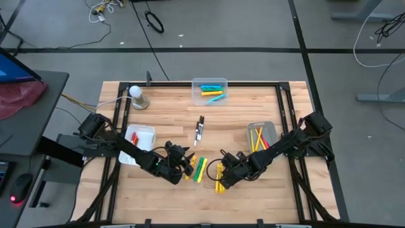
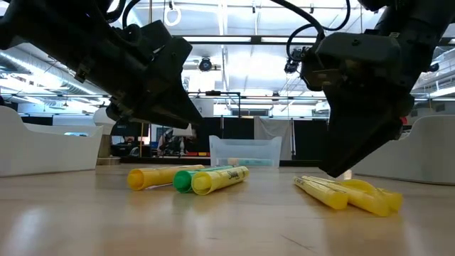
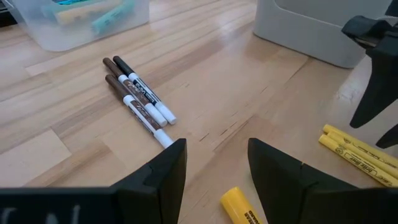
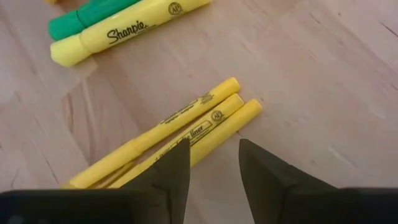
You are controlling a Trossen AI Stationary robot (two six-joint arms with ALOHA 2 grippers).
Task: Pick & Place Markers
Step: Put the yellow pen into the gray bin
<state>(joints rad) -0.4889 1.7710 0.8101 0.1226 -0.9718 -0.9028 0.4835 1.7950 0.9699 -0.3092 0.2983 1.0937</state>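
Observation:
Chunky yellow and green markers [image 1: 199, 168] lie flat on the wood between my two grippers. Slim yellow markers [image 4: 186, 134] lie side by side under my right gripper [image 4: 214, 165], which is open and hovers just above them, touching nothing. In the low view they show as slim yellow markers [image 2: 348, 192] below the right gripper [image 2: 345, 167]. My left gripper [image 3: 213, 174] is open, low over the table to the left of the chunky markers [image 2: 192, 178], with a yellow one [image 3: 239, 205] near its fingers. Thin white markers [image 3: 140, 96] with dark caps lie toward the far edge.
A clear tub [image 1: 209, 90] with blue and yellow markers sits at the far edge. A white bin [image 1: 140, 140] stands on the left. A grey bin [image 1: 261, 134] with slim yellow and red markers stands on the right. A round white object on a base [image 1: 137, 96] is at the far left corner.

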